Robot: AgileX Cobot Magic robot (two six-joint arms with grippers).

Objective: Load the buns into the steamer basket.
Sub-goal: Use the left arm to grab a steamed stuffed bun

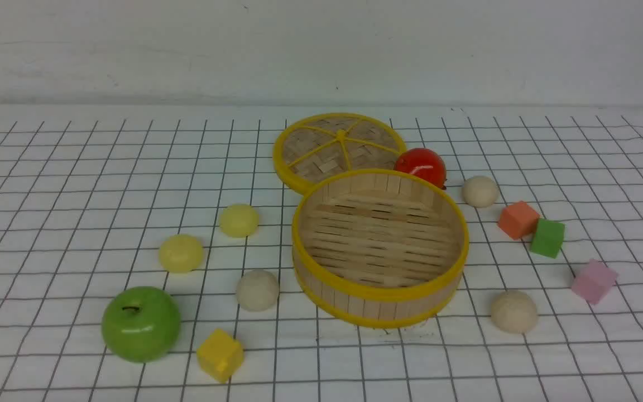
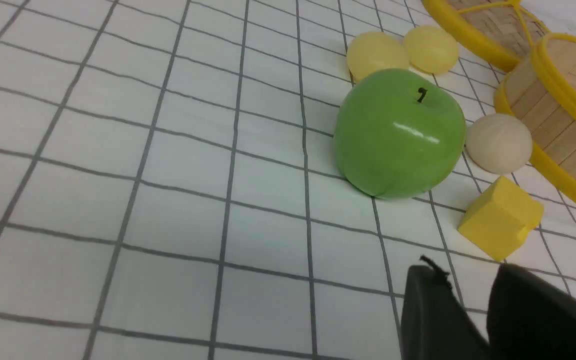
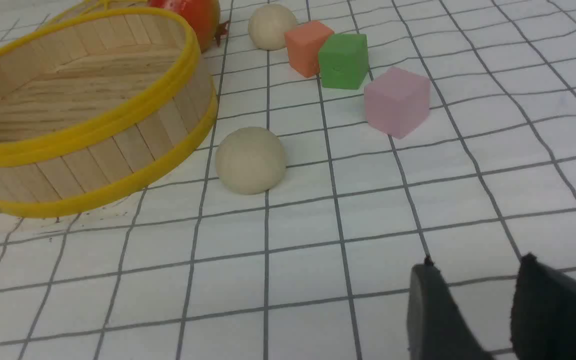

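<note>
The steamer basket (image 1: 355, 304) stands empty mid-table. Two pale yellow buns (image 1: 239, 220) (image 1: 181, 253) and a cream bun (image 1: 257, 290) lie to its left. Two cream buns (image 1: 480, 191) (image 1: 514, 311) lie to its right. No arm shows in the front view. In the left wrist view my left gripper (image 2: 465, 270) is open and empty, short of the apple (image 2: 400, 132) and the cream bun (image 2: 499, 143). In the right wrist view my right gripper (image 3: 477, 262) is open and empty, short of the near cream bun (image 3: 250, 160) beside the basket (image 3: 93, 145).
A green apple (image 1: 141, 324) and a yellow cube (image 1: 220, 355) sit front left. The flat woven lid (image 1: 339, 148) and a red pomegranate (image 1: 420, 166) lie behind the basket. Orange (image 1: 518, 219), green (image 1: 547, 238) and pink (image 1: 594, 281) cubes lie at the right.
</note>
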